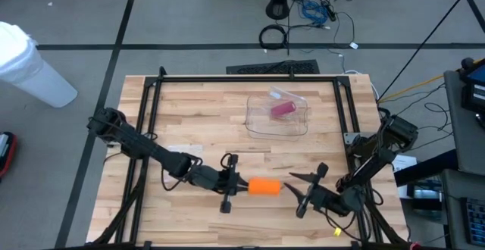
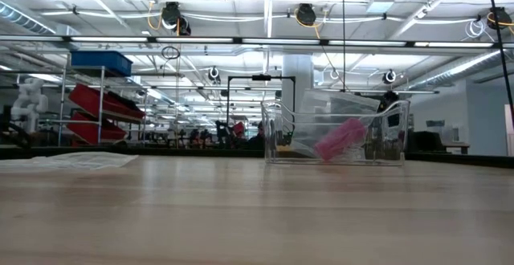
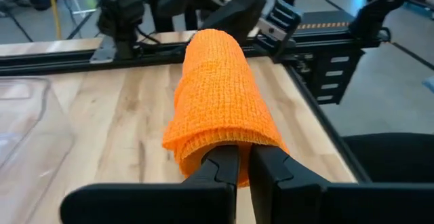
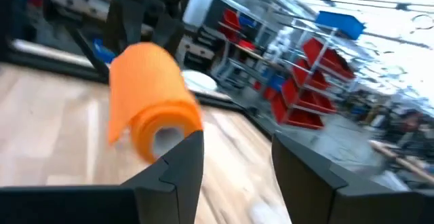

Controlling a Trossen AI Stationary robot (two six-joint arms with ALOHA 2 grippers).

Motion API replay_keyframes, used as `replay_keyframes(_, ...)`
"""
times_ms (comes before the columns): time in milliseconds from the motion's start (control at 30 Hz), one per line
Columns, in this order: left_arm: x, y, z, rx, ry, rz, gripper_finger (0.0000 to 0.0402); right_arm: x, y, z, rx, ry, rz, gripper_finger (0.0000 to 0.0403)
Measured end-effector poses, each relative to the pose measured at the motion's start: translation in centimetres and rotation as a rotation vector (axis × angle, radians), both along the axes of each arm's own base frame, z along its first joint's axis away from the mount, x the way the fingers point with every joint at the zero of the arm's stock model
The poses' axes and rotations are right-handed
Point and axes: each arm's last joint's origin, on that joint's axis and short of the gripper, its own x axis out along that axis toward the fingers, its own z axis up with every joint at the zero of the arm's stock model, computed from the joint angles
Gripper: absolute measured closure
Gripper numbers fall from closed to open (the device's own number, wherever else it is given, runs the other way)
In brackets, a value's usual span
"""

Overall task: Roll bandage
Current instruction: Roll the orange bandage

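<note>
The wooden table (image 1: pixel 197 106) fills the middle of the high view, ringed by a black metal frame (image 1: pixel 250 78). Toward its far edge, right of centre, sits a clear plastic box (image 1: pixel 278 115) with a pink roll (image 1: pixel 283 110) inside; in the low view the same box stands on the table top, its walls partly washed out by the bright room behind.

The left arm reaches from the table's left edge toward the near edge, and the left gripper (image 1: pixel 236 184) has its two fingers pressed together on one end of the orange bandage roll (image 1: pixel 265 186). In the left wrist view the fingers (image 3: pixel 220 173) pinch the loose edge of the wrap, and the near end of the roll shows above them. The roll is held close to the near edge, about midway along it, between the two grippers, well clear of the wood.

The right arm comes in from the right edge, and the right gripper (image 1: pixel 301 189) sits just beside the other end of the roll, its fingers standing apart with nothing between them. The right wrist view is smeared, but it shows the hollow end of the roll just ahead of one finger (image 4: pixel 178 157); contact cannot be made out.

Neither gripper nor the orange roll appears in the low view, save for a dark gripper tip at its top edge.
</note>
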Motion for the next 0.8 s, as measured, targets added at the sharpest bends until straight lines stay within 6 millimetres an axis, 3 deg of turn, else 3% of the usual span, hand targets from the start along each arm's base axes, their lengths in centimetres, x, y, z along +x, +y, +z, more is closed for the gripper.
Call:
replay_keyframes(467, -1.0, 5.8, -5.4, -0.098, -0.018, 0.056, 0.0388, -0.6, 0.2, 0.1, -0.003, 0.018, -0.041, 0.0257)
replay_keyframes(800, -2.4, 5.8, -7.2, -0.102, -0.016, -0.014, 0.0388, -0.4, 0.3, -0.6, -0.007, 0.029, -0.039, 0.0257)
